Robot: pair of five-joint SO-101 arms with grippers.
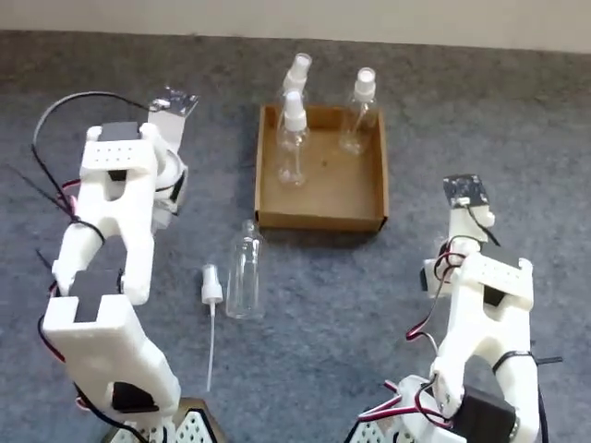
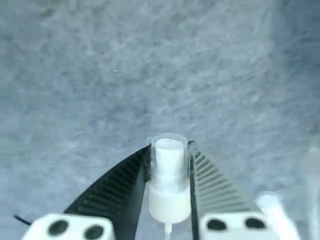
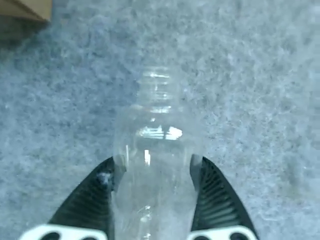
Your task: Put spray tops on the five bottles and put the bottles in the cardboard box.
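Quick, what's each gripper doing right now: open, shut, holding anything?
Left gripper: closed on a spray top.
Right gripper: closed on an uncapped bottle.

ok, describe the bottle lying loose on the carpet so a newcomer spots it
Find the cardboard box on the carpet. On its side facing the arms, a clear bottle lies flat. Unlike the upright bottles at the box, it has no spray top; a loose top lies beside it.
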